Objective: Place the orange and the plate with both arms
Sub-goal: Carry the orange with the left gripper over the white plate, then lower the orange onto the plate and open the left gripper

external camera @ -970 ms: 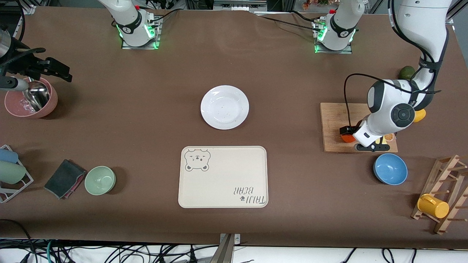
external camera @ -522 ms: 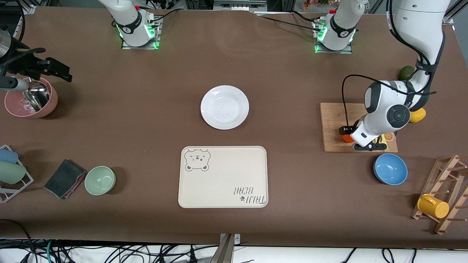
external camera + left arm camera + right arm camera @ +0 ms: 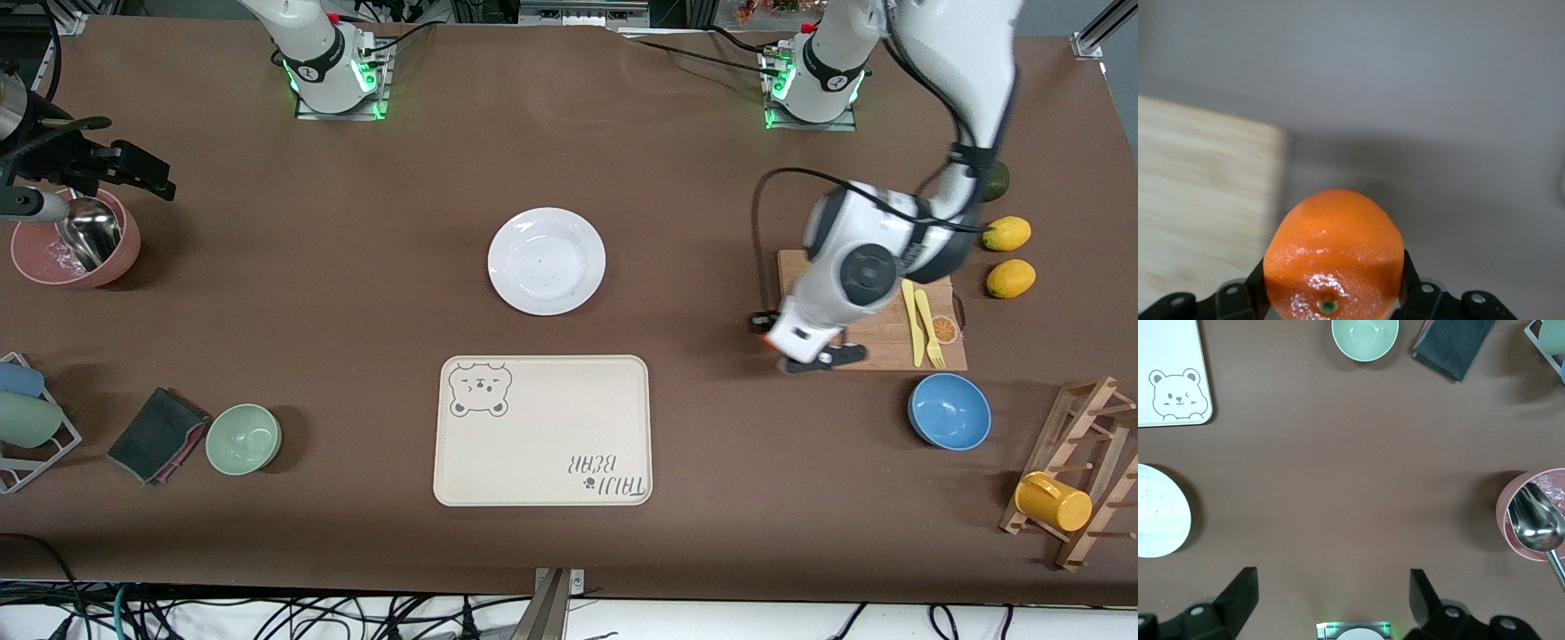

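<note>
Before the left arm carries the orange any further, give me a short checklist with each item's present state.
1. Left gripper shut on the orange: ok, fruit sits between both fingers.
2. Orange lifted off the wooden board: ok, it hangs over the board's edge toward the plate.
3. Plate bare and ready: ok, nothing on it.
4. Bear-print tray unoccupied: ok.
5. Right gripper open and waiting: ok, it is up near the pink bowl at its own end of the table.
6. Grip firm enough for travel: cannot tell.
</note>
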